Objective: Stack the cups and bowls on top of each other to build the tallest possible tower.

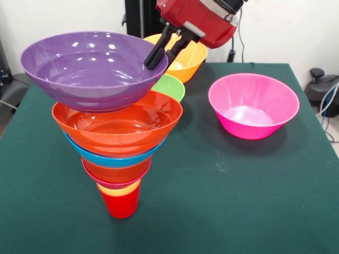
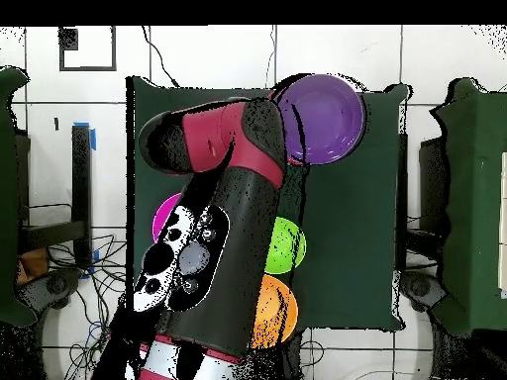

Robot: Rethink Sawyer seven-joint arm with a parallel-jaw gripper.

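A funnel-shaped tower [image 1: 117, 143] of nested plastic vessels rises at the near left of the green table [image 1: 222, 190], built on a red cup [image 1: 122, 203] with a yellow cup, then crimson-pink, orange, blue and orange-red bowls widening upward. The purple bowl [image 1: 87, 66] is held tilted above the stack, its far-right rim pinched between the closed black fingers of the robot's gripper [image 1: 154, 55], so by appearances this piece is being seated and not yet let go. Three other bowls remain off the stack: a magenta-pink bowl [image 1: 253, 106] on the right, a green bowl [image 1: 170, 87] just behind the tower, and a light orange bowl [image 1: 183, 55] at the far side. The build looks well past halfway, with the widest, least steady placements still to come.
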